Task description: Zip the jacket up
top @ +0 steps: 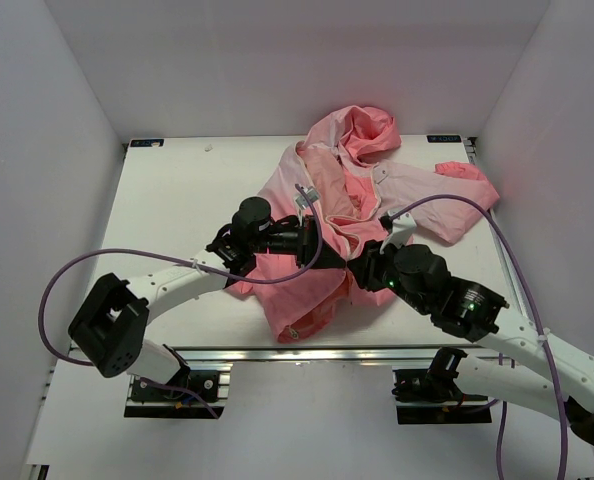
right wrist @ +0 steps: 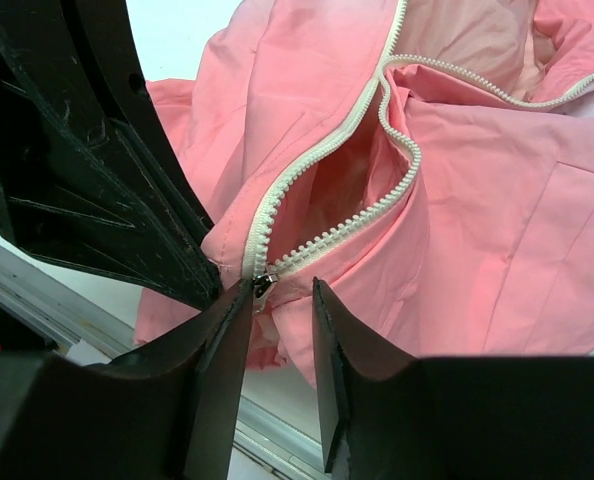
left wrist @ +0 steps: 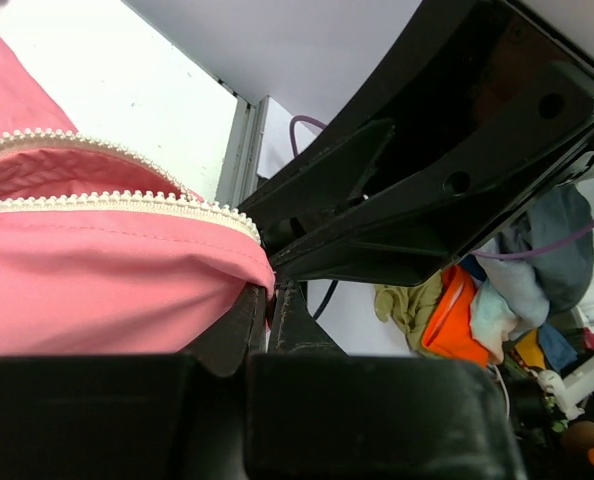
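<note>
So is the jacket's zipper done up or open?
Open. On the jacket, the zipper has its two white tooth rows spread apart just above the slider.

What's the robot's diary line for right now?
left hand: shut, pinching jacket edge | right hand: open at zipper pull | zipper: mostly undone

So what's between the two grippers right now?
The jacket, at its zipper slider, where the open teeth meet. The left gripper is shut on the fabric there and the right gripper stands open beside it. The right wrist view shows it.
</note>
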Controlling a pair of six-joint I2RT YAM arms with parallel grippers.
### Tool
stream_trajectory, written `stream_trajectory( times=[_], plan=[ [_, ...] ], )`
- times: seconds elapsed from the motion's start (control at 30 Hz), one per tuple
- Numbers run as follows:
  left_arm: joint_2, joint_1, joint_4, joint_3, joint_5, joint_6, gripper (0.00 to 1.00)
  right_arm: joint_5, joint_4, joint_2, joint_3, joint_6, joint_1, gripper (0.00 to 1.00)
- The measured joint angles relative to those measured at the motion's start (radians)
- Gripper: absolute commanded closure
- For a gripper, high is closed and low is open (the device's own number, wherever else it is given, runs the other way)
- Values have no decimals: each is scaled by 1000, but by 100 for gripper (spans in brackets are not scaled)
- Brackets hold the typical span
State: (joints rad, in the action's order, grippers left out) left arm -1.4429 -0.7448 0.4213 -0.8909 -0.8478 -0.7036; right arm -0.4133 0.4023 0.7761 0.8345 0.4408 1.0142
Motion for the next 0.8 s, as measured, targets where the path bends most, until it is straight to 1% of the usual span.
stream_trajectory(
  times=[0.13, 0.33, 0.47, 0.57, 0.8],
  plan=[
    [-8, 3, 18, 0, -15, -21, 100, 0, 8, -5, 0, 12, -3, 58],
    [-8, 4, 19, 0, -19, -26, 100, 4, 14, -9, 0, 23, -5, 56],
    [-8, 4, 19, 0, -28, -29, 100, 21, 22, -17, 0, 18, -8, 53],
    [-9, 4, 19, 0, -32, -31, 100, 35, 31, -19, 0, 2, -11, 53],
    [-18, 2, 20, 0, -28, -30, 100, 129, 47, -2, 0, -27, -5, 53]
  ],
)
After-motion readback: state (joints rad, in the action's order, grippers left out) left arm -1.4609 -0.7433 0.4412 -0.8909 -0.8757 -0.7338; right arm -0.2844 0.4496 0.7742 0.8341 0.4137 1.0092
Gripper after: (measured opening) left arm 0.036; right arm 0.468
